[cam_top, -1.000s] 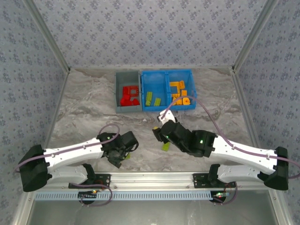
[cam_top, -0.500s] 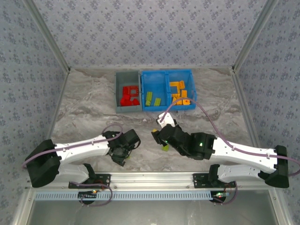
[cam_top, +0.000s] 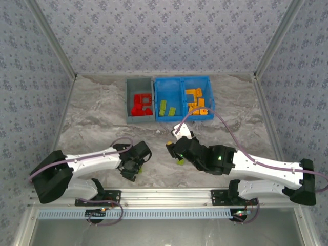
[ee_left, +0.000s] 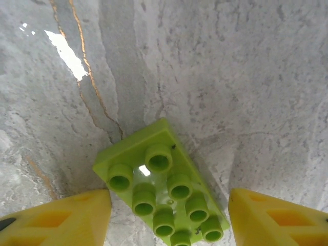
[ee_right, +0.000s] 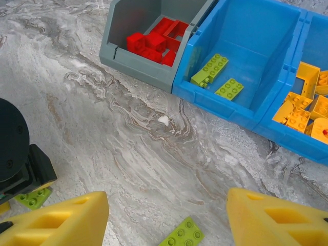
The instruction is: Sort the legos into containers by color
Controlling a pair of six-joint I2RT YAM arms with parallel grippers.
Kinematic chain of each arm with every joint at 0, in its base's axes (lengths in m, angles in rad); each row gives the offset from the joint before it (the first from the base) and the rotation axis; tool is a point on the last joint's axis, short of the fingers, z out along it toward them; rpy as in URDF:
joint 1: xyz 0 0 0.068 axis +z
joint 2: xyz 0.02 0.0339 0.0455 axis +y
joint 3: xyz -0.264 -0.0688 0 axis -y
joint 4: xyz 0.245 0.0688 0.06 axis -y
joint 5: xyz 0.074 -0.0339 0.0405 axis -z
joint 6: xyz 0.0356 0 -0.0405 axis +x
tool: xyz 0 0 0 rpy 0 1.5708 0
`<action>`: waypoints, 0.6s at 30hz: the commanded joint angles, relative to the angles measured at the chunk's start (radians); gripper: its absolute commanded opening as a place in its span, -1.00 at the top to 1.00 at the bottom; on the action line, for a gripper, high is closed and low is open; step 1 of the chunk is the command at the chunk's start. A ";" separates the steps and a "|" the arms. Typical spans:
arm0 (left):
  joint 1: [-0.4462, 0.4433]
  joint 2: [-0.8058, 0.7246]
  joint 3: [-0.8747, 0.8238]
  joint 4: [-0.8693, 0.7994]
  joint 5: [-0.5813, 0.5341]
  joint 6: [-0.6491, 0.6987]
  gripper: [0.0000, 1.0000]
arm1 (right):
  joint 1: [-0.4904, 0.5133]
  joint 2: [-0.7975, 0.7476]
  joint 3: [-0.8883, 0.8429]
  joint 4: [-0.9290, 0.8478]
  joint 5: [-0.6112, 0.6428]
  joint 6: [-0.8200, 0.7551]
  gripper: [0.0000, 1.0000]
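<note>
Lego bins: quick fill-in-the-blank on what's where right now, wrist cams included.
Everything in the grey bin is ____. The blue compartment beside it holds ____ green bricks. Everything in the far blue compartment is ____. The green brick on the table between the left gripper's fingers lies studs ____.
Missing words: red; two; orange; up.

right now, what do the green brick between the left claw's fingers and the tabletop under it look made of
Green brick: looks like moulded plastic, smooth and slightly glossy, with a white glint among its hollow round studs.
Tabletop: grey marble-patterned surface with veins and a bright reflection, so fairly glossy. I cannot tell whether it is real stone or printed laminate.
</note>
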 commanded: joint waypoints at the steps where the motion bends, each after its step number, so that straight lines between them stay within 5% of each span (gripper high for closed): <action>1: 0.041 0.035 0.018 0.003 -0.054 -0.364 -0.17 | 0.011 -0.005 0.003 -0.020 0.021 0.027 -0.30; 7: 0.137 0.093 0.059 0.010 -0.039 -0.227 -0.08 | 0.020 0.003 0.002 -0.015 0.020 0.033 -0.30; 18: 0.178 0.167 0.157 -0.049 -0.021 -0.071 0.04 | 0.023 0.004 -0.002 -0.012 0.017 0.040 -0.30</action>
